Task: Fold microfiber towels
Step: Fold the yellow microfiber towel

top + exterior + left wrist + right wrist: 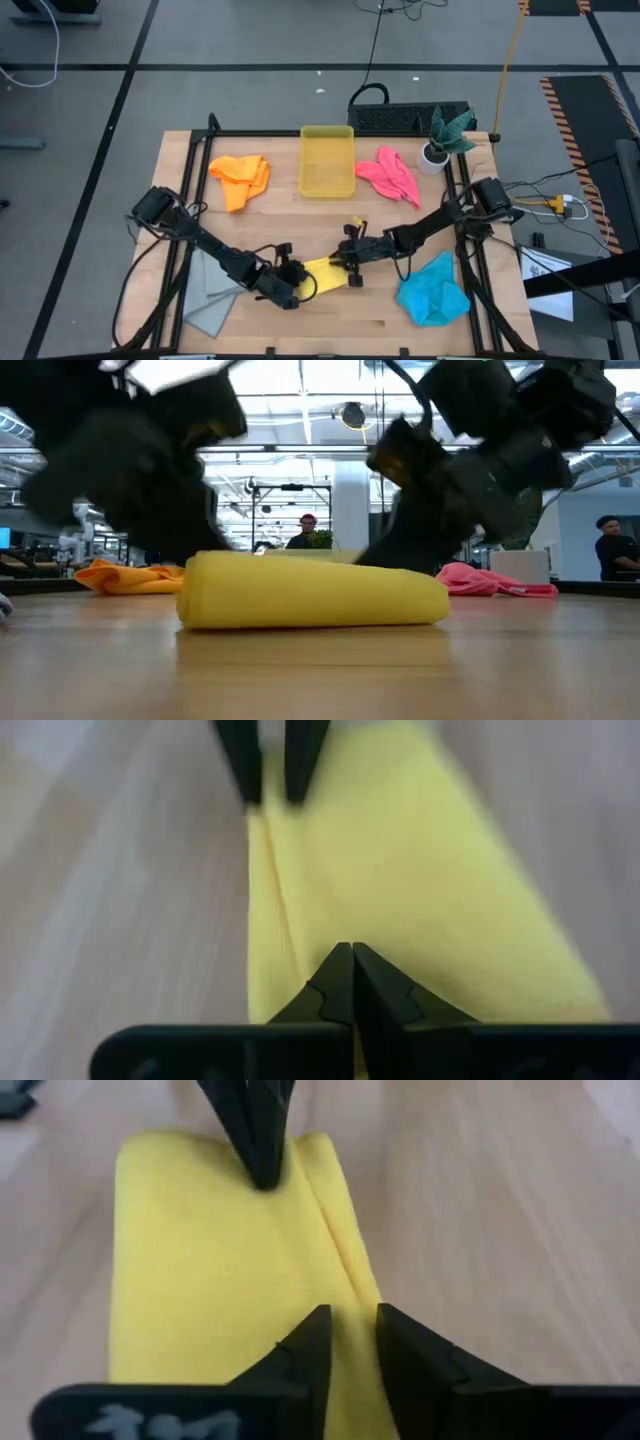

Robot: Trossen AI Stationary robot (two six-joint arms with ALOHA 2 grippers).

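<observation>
Desk (330,310): pale wooden top in a black frame.
Middle front: folded yellow towel (325,274) lying flat.
Far left: crumpled orange towel (240,178).
Far middle: translucent yellow bin (327,160), just right of the orange towel.
Far right: rumpled pink towel (390,174), beside a small plant in a white pot (440,140) at the corner.
Near left: light grey towel (212,292), spread flat.
Near right: bunched bright blue towel (433,290).
</observation>
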